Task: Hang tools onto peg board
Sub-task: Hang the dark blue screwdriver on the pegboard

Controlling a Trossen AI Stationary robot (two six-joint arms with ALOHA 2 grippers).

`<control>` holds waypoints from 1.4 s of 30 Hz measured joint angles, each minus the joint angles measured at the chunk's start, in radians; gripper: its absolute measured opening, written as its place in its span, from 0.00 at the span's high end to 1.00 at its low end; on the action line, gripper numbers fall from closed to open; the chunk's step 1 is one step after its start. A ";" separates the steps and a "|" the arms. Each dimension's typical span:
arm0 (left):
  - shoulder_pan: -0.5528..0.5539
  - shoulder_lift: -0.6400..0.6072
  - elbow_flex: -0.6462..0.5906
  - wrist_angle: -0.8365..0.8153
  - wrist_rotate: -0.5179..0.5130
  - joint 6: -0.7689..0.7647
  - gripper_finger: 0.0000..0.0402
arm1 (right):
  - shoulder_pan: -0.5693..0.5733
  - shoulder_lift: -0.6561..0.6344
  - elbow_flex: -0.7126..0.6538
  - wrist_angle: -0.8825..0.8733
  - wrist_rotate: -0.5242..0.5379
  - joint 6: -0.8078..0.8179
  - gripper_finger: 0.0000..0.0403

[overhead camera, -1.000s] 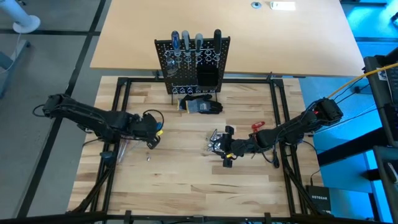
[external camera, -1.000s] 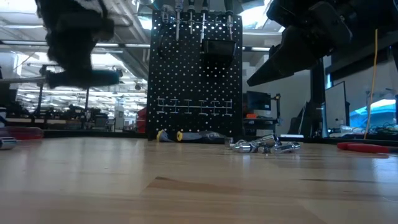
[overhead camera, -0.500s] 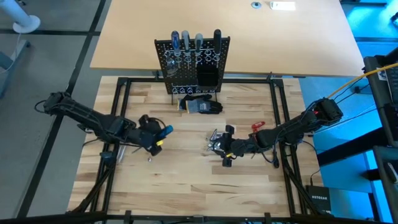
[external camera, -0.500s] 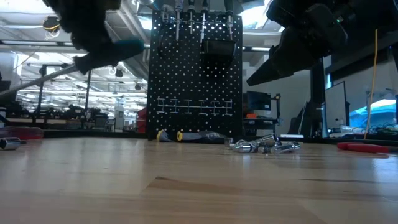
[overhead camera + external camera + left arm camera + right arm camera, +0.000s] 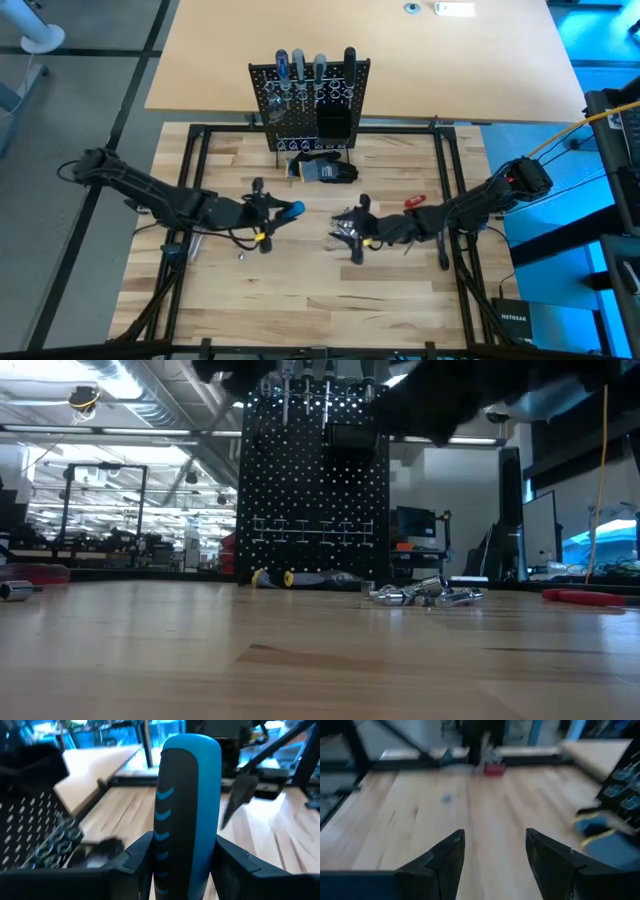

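While four screwdrivers [image 5: 312, 65] hang on peg board [image 5: 310, 100], left gripper [image 5: 268, 212] clamps blue-handled screwdriver [image 5: 187, 810]; right gripper [image 5: 352, 232] empty, spread; silver pieces [image 5: 425, 595] beneath remain.

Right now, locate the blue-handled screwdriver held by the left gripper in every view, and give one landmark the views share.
High view: blue-handled screwdriver left of centre, in the left gripper.
Low view: not identifiable; only dark blurred arm shapes along the top.
Left wrist view: fills the centre, clamped between the fingers.
Right wrist view: not clearly in it.
Shared landmark: the peg board.
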 joint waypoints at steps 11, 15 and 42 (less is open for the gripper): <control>0.000 0.138 -0.001 0.279 0.066 0.087 0.64 | -0.032 0.015 0.133 0.116 -0.071 -0.038 0.26; 0.000 0.139 -0.001 0.350 0.085 0.086 0.64 | -0.031 0.035 0.156 0.217 -0.099 -0.132 0.23; 0.000 0.140 -0.001 0.478 0.132 0.172 0.64 | -0.070 0.123 0.289 0.336 -0.249 -0.347 0.54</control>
